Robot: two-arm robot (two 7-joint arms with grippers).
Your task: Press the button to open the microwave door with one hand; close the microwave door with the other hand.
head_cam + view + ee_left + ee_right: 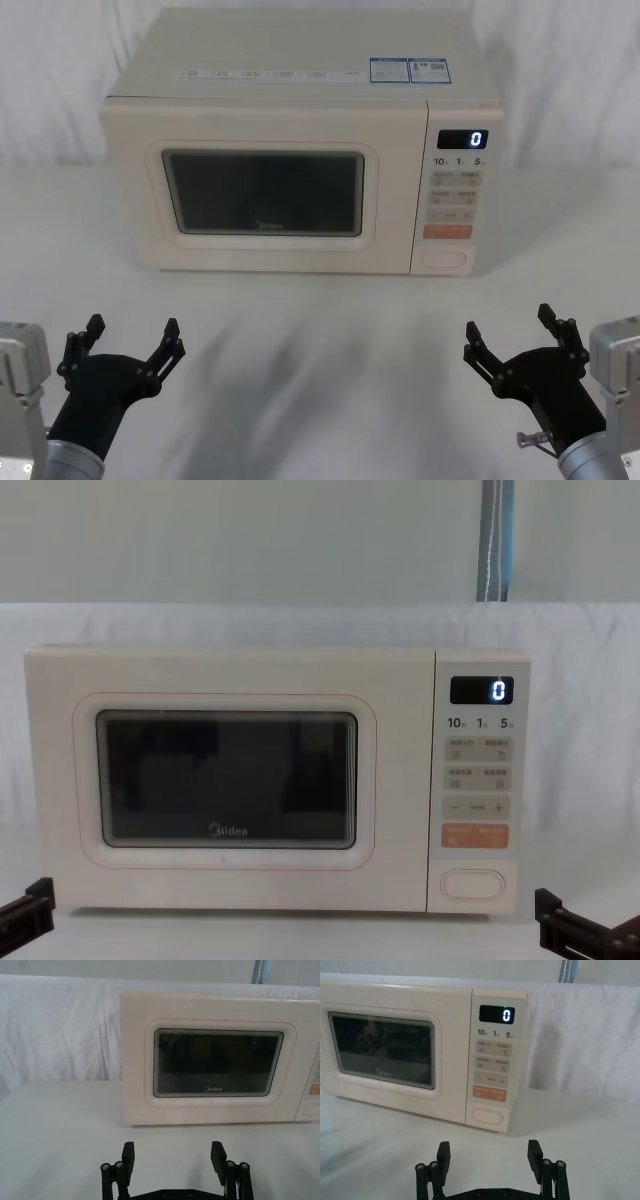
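Observation:
The cream microwave point(300, 90) stands at the back of the white table, its display showing a blue "0". The microwave door point(262, 190) with its dark window is closed flat against the front. The wide oval button point(445, 260) sits at the bottom of the key panel, under the orange key; it appears as button point(487, 1115) and button point(473, 883) too. My left gripper point(130, 340) hovers open near the table's front left, well short of the door point(215, 1062). My right gripper point(512, 332) is open at the front right, in front of the panel, touching nothing.
A white cloth covers the table point(320, 330) and hangs as a backdrop behind the oven. Open tabletop lies between both grippers and the oven front. A blue-grey strap point(497, 540) hangs behind on the right.

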